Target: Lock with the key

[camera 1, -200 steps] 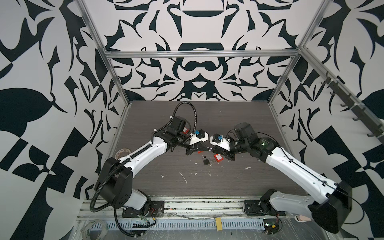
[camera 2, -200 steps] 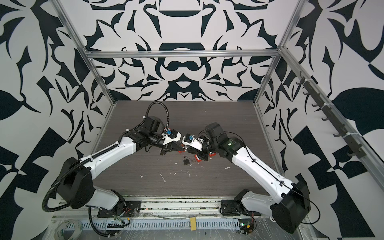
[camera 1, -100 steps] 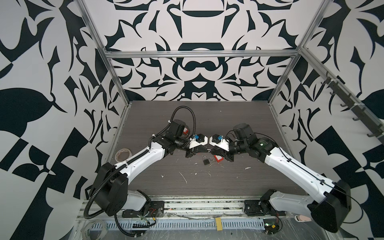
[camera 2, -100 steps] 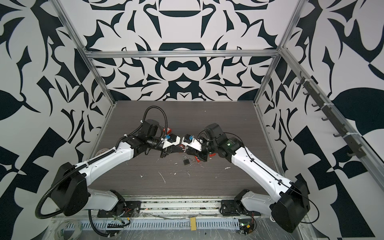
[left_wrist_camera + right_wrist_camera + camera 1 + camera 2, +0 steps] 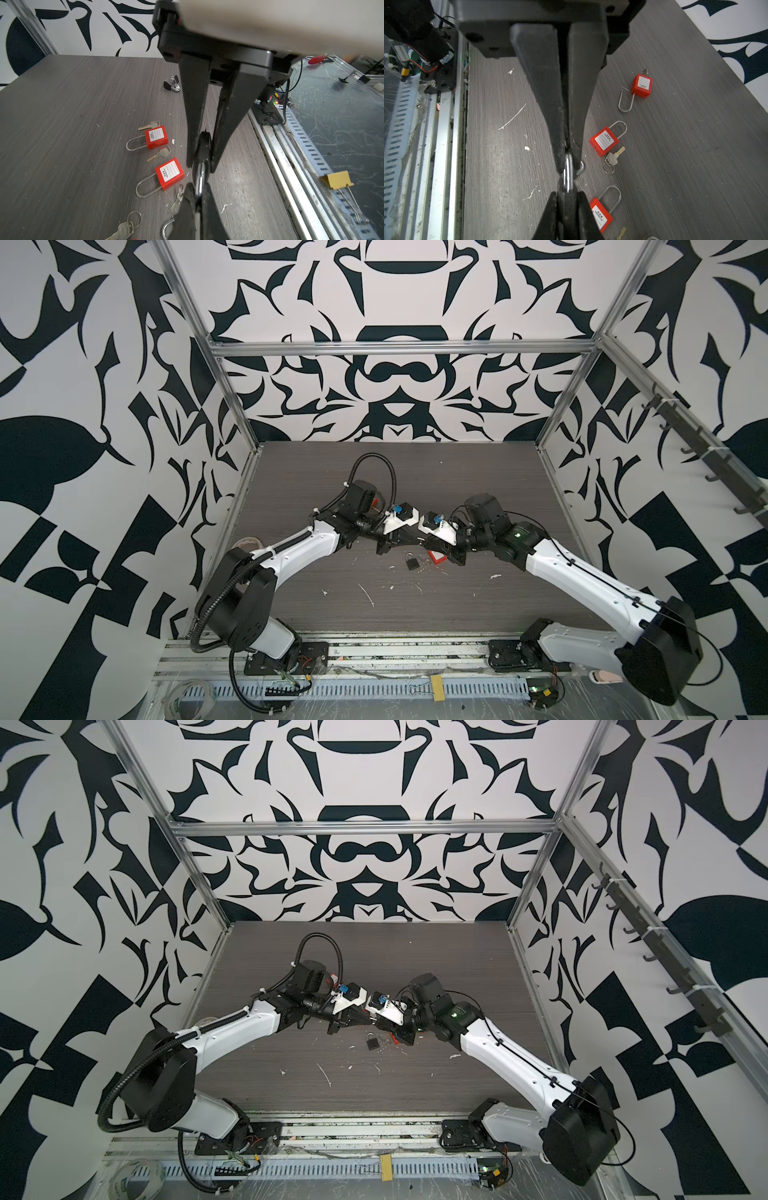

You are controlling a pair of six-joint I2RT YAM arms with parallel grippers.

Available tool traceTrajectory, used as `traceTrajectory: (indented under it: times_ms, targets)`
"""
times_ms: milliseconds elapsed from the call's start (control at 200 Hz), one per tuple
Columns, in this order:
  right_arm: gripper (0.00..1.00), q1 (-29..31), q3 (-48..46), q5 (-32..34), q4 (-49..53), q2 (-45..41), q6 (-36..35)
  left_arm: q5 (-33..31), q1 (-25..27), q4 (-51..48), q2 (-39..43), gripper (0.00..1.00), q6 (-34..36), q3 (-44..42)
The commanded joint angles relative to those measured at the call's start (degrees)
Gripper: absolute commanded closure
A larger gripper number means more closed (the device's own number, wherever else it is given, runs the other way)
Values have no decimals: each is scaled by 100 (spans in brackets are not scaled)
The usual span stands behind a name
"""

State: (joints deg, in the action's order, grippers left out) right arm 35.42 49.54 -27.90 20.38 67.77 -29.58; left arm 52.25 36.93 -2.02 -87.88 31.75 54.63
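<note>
Left wrist view: right jaws clamp the black padlock (image 5: 204,143) body, left jaws pinch its shackle (image 5: 568,176), so best push it straight in, no twist.

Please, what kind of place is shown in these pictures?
Probably a robot test cell in a laboratory: a table enclosed by black-and-white patterned walls on an aluminium frame, a left arm and a right arm mounted at its front edge, and red padlocks with keys lying on it.
</note>
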Motion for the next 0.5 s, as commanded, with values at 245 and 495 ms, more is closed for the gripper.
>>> traceTrajectory:
  times_ms: [245, 495]
  targets:
    - [100, 137, 383, -803, -2477, 9, 215, 798, 577, 190, -110, 100, 332, 100]
    - [100, -106, 750, -1831, -2171, 116, 684, 103, 790, 470, 248, 100, 639, -343]
